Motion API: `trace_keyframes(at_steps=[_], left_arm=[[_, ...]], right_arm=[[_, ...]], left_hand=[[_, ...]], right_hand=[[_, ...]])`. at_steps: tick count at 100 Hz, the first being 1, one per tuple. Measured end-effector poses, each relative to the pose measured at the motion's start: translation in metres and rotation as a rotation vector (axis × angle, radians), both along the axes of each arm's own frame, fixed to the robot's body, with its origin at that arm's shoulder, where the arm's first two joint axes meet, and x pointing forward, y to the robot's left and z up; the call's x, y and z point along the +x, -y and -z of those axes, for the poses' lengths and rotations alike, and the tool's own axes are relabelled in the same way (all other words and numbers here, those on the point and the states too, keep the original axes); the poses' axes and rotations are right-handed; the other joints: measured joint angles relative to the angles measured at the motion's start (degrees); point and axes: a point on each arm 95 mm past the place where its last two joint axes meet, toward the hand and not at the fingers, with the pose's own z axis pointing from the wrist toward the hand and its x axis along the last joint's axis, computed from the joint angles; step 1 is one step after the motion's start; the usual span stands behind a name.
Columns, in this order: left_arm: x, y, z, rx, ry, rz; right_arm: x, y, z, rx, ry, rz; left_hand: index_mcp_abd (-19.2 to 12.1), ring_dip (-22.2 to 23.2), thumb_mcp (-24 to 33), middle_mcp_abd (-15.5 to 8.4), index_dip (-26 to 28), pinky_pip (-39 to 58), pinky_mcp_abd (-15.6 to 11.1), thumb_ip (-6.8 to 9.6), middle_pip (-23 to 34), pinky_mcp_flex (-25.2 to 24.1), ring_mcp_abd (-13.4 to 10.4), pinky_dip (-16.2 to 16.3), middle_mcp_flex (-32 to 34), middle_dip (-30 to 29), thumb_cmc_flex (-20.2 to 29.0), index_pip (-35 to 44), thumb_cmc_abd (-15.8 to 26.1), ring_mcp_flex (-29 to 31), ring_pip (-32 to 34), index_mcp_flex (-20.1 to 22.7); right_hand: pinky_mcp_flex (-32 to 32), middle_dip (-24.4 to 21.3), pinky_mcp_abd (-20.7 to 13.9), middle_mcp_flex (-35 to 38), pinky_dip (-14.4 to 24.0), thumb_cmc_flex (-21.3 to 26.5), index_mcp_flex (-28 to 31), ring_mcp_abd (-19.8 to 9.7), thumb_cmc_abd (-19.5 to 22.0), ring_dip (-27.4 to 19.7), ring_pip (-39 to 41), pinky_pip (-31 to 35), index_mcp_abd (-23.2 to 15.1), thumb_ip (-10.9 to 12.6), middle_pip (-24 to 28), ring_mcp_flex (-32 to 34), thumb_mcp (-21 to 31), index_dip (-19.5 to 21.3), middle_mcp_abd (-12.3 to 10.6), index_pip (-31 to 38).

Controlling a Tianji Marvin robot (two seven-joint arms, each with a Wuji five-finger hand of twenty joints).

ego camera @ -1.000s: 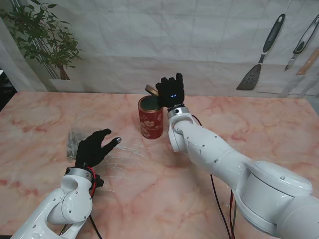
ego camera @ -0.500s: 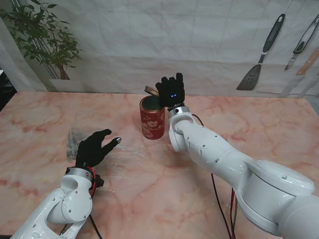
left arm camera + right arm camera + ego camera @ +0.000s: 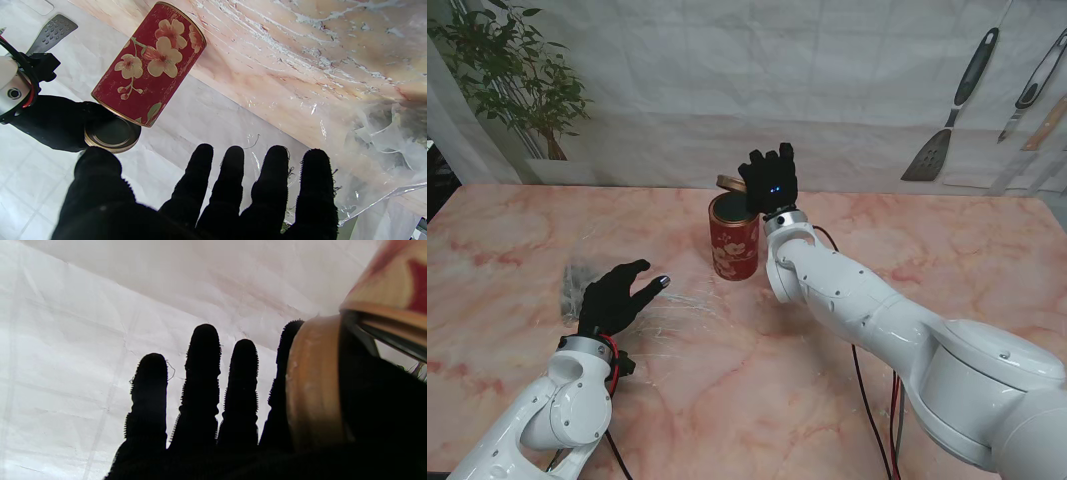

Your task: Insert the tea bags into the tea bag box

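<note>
Stand view | right hand (image 3: 770, 180) raised behind red tea tin (image 3: 734, 238), pinching its lid (image 3: 730, 183) | left hand (image 3: 614, 297) empty, fingers spread beside crumpled plastic wrap (image 3: 579, 280)

Stand cam sits high above the shoulders, tilted down over the marble table (image 3: 517, 230) toward its far edge and the backdrop; both arms enter from the near corners. Left wrist cam looks along the left hand (image 3: 206, 196), pic inverted, close to the tabletop, facing the red floral tin (image 3: 150, 63). Right wrist cam looks along the right hand (image 3: 213, 406) at the backdrop, v. close to the lid (image 3: 313, 383). All three share the tin (image 3: 733, 238) and lid (image 3: 730, 182).
</note>
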Motion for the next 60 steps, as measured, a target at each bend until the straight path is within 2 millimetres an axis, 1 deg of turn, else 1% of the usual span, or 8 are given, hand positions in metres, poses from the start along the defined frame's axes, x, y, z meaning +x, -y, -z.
trace_keyframes(at_steps=[14,23,30,40,50,51,56,60], left_arm=[[0.0002,0.0000,-0.0002,-0.001,0.000,0.000],[0.0005,-0.0002,-0.0002,-0.003,0.000,-0.001],[0.0007,-0.0006,0.0000,-0.006,0.000,-0.002],[0.0010,-0.0011,0.0006,-0.008,-0.002,-0.004],[0.0013,-0.0015,0.0009,-0.010,-0.003,-0.005],[0.0014,-0.0015,0.0010,-0.010,-0.003,-0.005],[0.0015,-0.0017,0.0013,-0.010,-0.003,-0.005],[0.0016,-0.0018,0.0014,-0.010,-0.003,-0.005]], right_arm=[[-0.0001,0.0003,-0.0020,-0.015,0.004,0.005],[-0.0002,0.0005,-0.0029,-0.026,0.006,0.008],[-0.0002,0.0000,-0.0035,-0.038,0.002,0.008],[0.0003,-0.0003,-0.0042,-0.053,-0.002,0.005],[0.0009,-0.0008,-0.0046,-0.069,-0.010,0.003],[0.0009,-0.0009,-0.0047,-0.071,-0.011,0.003],[0.0012,-0.0010,-0.0050,-0.079,-0.015,0.002],[0.0015,-0.0008,-0.0054,-0.083,-0.014,0.001]], left_hand=[[0.0,0.0,0.0,0.0,0.0,0.0,0.0,0.00,0.0,0.0,0.0,0.0,0.0,0.0,0.0,0.0,0.0,0.0,0.0,0.0],[0.0,0.0,0.0,0.0,0.0,0.0,0.0,0.00,0.0,0.0,0.0,0.0,0.0,0.0,0.0,0.0,0.0,0.0,0.0,0.0],[0.0,0.0,0.0,0.0,0.0,0.0,0.0,0.00,0.0,0.0,0.0,0.0,0.0,0.0,0.1,0.0,0.0,0.0,0.0,0.0],[0.0,0.0,0.0,0.0,0.0,0.0,0.0,0.00,0.0,0.0,0.0,0.0,0.0,0.0,0.1,0.0,0.0,0.0,0.0,0.0],[0.0,0.0,0.0,0.0,0.0,0.0,0.0,0.00,0.0,0.0,0.0,0.0,0.0,0.0,0.2,0.0,0.0,0.0,0.0,0.0],[0.0,0.0,0.0,0.0,0.0,0.0,0.0,0.00,0.0,0.0,0.0,0.0,0.0,0.0,0.2,0.0,0.0,0.0,0.0,0.0],[0.0,0.0,0.0,0.0,0.0,0.0,0.0,0.00,0.0,0.0,0.0,0.0,0.0,0.0,0.2,0.0,0.0,0.0,0.0,0.0],[0.0,0.0,0.0,0.0,0.0,0.0,0.0,0.00,0.0,0.0,0.0,0.0,0.0,0.0,0.2,0.0,0.0,0.0,0.0,0.0]], right_hand=[[-0.6,-1.2,0.0,-1.4,-0.5,0.0,-2.0,0.0,0.0,0.0,-0.5,-0.3,-0.2,0.0,-1.6,-0.7,0.0,0.6,0.6,-0.8],[-1.1,-2.0,0.0,-2.8,-0.5,0.1,-2.6,0.0,1.2,-0.1,-0.6,-0.4,-0.2,0.0,-1.8,-1.9,-0.7,0.6,1.2,-1.2],[-1.4,-2.2,0.0,-3.4,-0.6,0.0,-2.7,0.0,1.3,-0.4,-1.3,-0.5,-0.2,0.0,-2.5,-2.7,-0.7,0.6,1.5,-2.3],[-2.1,-3.2,0.0,-4.2,-1.2,0.0,-3.4,0.0,1.8,-1.0,-1.4,-1.3,-0.1,0.0,-2.5,-3.4,-0.7,2.2,2.0,-4.9],[-2.6,-3.4,0.0,-5.7,-1.2,0.0,-3.4,0.0,2.5,-1.4,-2.6,-1.3,-0.1,0.0,-2.7,-4.1,-0.7,2.3,2.6,-5.5],[-2.7,-3.4,0.0,-5.8,-1.2,0.0,-4.1,0.0,2.6,-1.5,-2.6,-1.3,-0.1,0.5,-2.7,-4.1,-0.7,2.4,2.6,-5.0],[-2.8,-3.4,0.0,-6.3,-1.2,0.0,-4.6,0.0,2.6,-1.6,-2.6,-1.4,-0.1,1.3,-3.0,-4.2,-0.7,2.8,2.7,-6.7],[-3.0,-3.9,0.0,-6.4,-1.2,-0.1,-5.1,0.0,3.3,-1.7,-3.0,-1.4,0.3,1.3,-3.4,-4.8,-0.7,2.9,2.9,-6.9]])
